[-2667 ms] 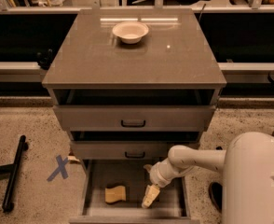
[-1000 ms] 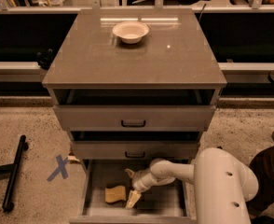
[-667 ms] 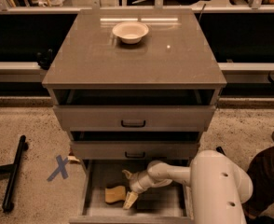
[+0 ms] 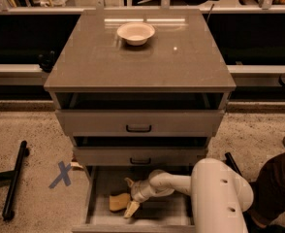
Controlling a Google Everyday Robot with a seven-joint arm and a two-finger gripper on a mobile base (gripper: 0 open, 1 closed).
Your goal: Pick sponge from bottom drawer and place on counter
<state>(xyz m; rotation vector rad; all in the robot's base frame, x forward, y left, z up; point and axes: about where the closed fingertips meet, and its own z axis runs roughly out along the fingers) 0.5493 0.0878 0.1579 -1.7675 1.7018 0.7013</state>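
My gripper (image 4: 130, 196) reaches into the open bottom drawer (image 4: 157, 213), fingers spread apart just beside the yellow-tan sponge (image 4: 117, 202) on its floor. A cream bowl (image 4: 135, 33) sits on the counter (image 4: 137, 64).

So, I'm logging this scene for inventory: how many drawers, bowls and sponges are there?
Drawers: 3 (top drawer, middle drawer, bottom drawer)
Bowls: 1, the bowl on the counter
Sponges: 1, the sponge in the bottom drawer, gripper beside it
Total: 5
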